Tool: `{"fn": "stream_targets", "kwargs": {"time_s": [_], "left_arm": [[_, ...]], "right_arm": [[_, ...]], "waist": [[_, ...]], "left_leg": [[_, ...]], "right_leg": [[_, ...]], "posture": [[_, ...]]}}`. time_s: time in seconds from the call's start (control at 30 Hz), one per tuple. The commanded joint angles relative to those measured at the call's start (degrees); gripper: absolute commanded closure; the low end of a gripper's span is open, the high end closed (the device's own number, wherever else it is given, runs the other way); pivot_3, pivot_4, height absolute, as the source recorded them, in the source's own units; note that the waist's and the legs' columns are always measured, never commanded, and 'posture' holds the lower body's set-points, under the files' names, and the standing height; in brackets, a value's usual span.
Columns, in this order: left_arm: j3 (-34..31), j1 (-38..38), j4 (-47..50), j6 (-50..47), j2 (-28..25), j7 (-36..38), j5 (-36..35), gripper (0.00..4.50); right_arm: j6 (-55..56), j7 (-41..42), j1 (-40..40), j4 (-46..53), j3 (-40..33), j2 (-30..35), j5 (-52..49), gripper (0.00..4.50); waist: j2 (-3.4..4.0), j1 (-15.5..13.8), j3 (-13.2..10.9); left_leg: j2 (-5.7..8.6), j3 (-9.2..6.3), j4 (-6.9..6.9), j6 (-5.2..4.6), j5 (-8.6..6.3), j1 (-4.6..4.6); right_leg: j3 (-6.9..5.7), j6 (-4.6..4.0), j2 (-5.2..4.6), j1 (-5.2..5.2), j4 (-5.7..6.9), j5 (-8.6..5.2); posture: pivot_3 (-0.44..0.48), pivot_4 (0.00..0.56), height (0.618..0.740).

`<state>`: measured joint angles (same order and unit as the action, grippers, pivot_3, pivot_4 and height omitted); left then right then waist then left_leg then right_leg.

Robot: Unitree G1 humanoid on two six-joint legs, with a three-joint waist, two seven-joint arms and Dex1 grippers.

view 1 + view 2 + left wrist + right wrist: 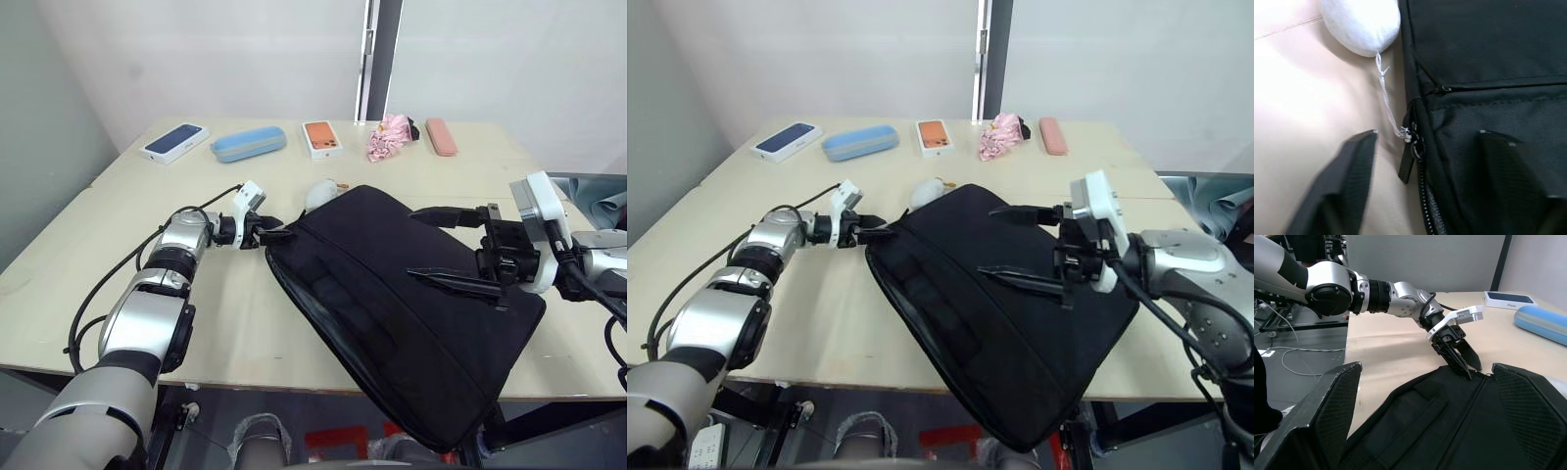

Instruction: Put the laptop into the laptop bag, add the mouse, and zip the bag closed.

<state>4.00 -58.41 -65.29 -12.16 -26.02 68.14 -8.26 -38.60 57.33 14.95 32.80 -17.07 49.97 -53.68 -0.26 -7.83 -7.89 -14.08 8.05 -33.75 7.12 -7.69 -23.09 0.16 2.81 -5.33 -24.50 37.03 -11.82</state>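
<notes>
The left gripper [277, 235] sits left of centre in the left eye view, at the upper-left corner of the laptop bag [402, 304]. Its two black fingers [1347, 181] are spread, one over the bare table [235, 323] and one over the black fabric, with the zip pull [1409, 159] hanging between them and nothing clasped. A thin white string runs from that pull to a white plush charm [320, 194], which lies just beyond the bag's corner, touching its edge.

The right gripper [460, 250] is right of centre, poised over the bag's right half. Its fingers [1332, 406] stand wide apart above the fabric, gripping nothing.

The bag lies flat and slanted across the middle of the frame, its lower corner hanging past the table's near edge.

Along the far edge, in the upper part of the frame, lie a dark blue phone box [175, 142], a light blue case [248, 144], an orange phone box [322, 138], a pink crumpled cloth [388, 137] and a pink case [441, 136].
</notes>
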Motion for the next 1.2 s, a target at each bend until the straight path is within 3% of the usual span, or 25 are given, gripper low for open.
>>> {"fn": "stream_targets", "kwargs": {"time_s": [0.03, 0.17, 0.23, 0.53, 0.67, 0.87, 0.97, 1.1, 1.2], "left_arm": [[-0.5, -1.1, -0.7, -0.2, 0.0, 1.4, 1.1, 2.57], [-1.3, -0.6, -0.5, 0.1, -0.2, 1.0, 1.2, 4.15], [-1.6, -0.1, -0.2, -0.2, -0.4, 1.4, 1.0, 4.47], [-7.1, 1.2, -0.3, 4.1, 0.0, -8.9, -1.0, 4.47], [-10.1, 2.4, 0.2, 8.5, -1.6, -15.6, -1.0, 4.47], [-13.1, 5.8, 3.4, 9.0, -4.8, -16.2, -2.6, 4.47], [-15.1, 8.1, 5.7, 7.8, -7.4, -16.0, -3.7, 4.47], [-16.3, 13.8, 12.1, 5.0, -9.5, -15.1, -5.3, 4.47], [-16.4, 17.0, 17.2, 2.6, -9.3, -15.2, -6.2, 4.47]], "right_arm": [[1.1, -0.3, 0.0, 1.4, -1.4, 1.1, -0.1, 0.0], [1.7, -0.5, 0.0, 1.3, -1.0, 1.1, 0.5, 0.0], [1.8, -0.6, 0.2, 1.2, -0.7, 1.1, 0.5, 0.0], [2.4, -1.5, 0.1, -0.6, 1.7, 0.0, 3.2, 0.0], [-2.7, -0.8, 2.3, -6.1, 5.6, 4.1, 5.6, 0.0], [-5.0, -3.4, 3.0, -13.3, 7.9, 5.2, 11.3, 0.0], [-13.8, -2.2, 1.4, -12.7, 7.6, 7.9, 6.9, 0.0], [-28.6, -0.7, -6.5, -8.0, 5.7, 13.5, -2.8, 0.0], [-32.3, -0.9, -12.1, -4.1, 5.4, 15.4, -5.0, 0.0]], "waist": [[0.0, 0.0, 0.0], [0.0, -0.1, 0.0], [0.0, -0.1, 0.0], [0.0, 0.0, 0.0], [0.01, 0.7, 0.0], [0.02, 1.9, -0.1], [0.03, 1.8, -0.1], [0.02, 1.9, -0.1], [0.1, 1.5, -0.1]], "left_leg": [[0.0, 0.0, 0.0, 0.0, 0.0, 0.0], [0.0, -0.01, 0.0, 0.0, 0.0, -0.01], [0.0, -0.01, 0.01, 0.01, -0.01, -0.02], [-0.01, -0.04, 0.08, 0.01, -0.01, -0.03], [-0.01, -0.05, 0.09, 0.03, -0.02, -0.03], [-0.03, -0.07, 0.36, 0.09, -0.01, -0.06], [-0.03, -0.06, 0.56, 0.1, -0.01, -0.1], [-0.03, -0.03, 0.92, 0.07, -0.01, -0.12], [-0.09, -0.03, 1.04, 0.1, -0.04, -0.11]], "right_leg": [[0.0, 0.0, 0.0, 0.0, 0.0, 0.0], [-0.01, 0.0, 0.0, 0.0, -0.01, 0.0], [-0.02, 0.0, 0.0, 0.0, -0.04, 0.0], [-0.06, 0.0, 0.0, 0.01, -0.1, 0.0], [-0.06, 0.02, 0.01, 0.01, -0.12, 0.0], [-0.13, 0.06, 0.06, 0.01, -0.4, 0.01], [-0.2, 0.06, 0.07, 0.0, -0.64, 0.01], [-0.25, 0.05, 0.1, 0.06, -1.13, 0.02], [-0.29, 0.05, 0.13, 0.05, -1.21, 0.0]], "posture": [[0.0, 0.15, 0.74], [0.0, 0.15, 0.74], [0.0, 0.15, 0.74], [0.0, 0.15, 0.74], [0.0, 0.15, 0.74], [0.0, 0.15, 0.74], [0.0, 0.15, 0.74], [0.0, 0.15, 0.74], [0.0, 0.15, 0.74]]}}
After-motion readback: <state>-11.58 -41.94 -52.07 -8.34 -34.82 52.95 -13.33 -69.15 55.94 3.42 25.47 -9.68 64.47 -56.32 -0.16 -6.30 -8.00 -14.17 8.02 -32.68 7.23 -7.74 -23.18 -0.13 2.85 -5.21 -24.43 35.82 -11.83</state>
